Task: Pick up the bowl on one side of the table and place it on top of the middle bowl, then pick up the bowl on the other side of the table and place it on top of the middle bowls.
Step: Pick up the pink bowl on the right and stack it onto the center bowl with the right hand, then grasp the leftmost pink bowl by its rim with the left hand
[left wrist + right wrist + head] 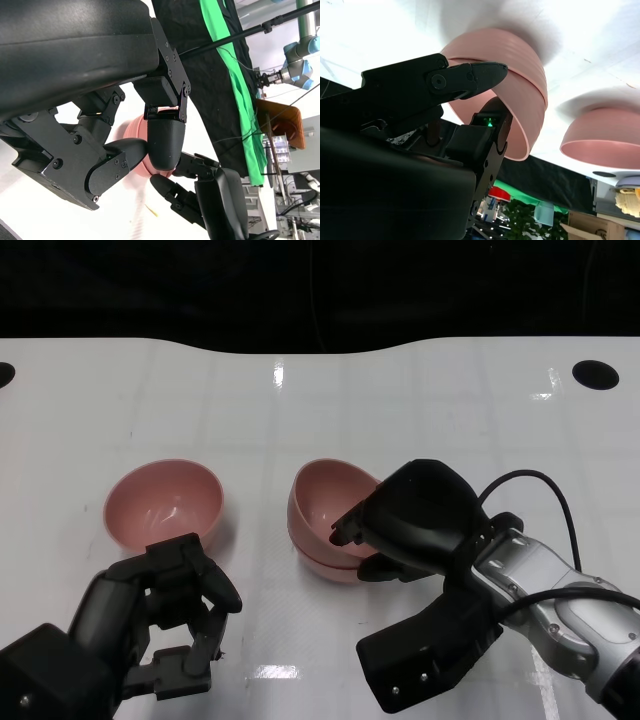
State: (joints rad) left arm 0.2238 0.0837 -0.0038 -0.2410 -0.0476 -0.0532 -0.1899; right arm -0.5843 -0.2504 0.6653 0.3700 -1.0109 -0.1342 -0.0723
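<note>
- A white surface (420,400) seen from above, with a black backdrop beyond its far edge.
- Near the middle sits a stack of two pink bowls: a top bowl (330,502) nested in a middle bowl (335,568), of which only a thin rim shows below it.
- The right hand (385,530) reaches in from the near right and has its open fingers around the top bowl's right rim. The right wrist view shows a finger inside the bowl (490,125) and another outside against the wall (470,80), so the rim is between them.
- To the left, apart from the stack, a single pink left bowl (165,502) stands upright on the surface with its opening facing up.
- The left hand (180,615) hangs just on the near side of the left bowl, holding nothing. Its fingers are bent and closed together, and the pictures do not show them touching the bowl.
- The left wrist view shows that hand's dark fingers (165,140) close in front of a pink bowl, with the right hand beyond.
</note>
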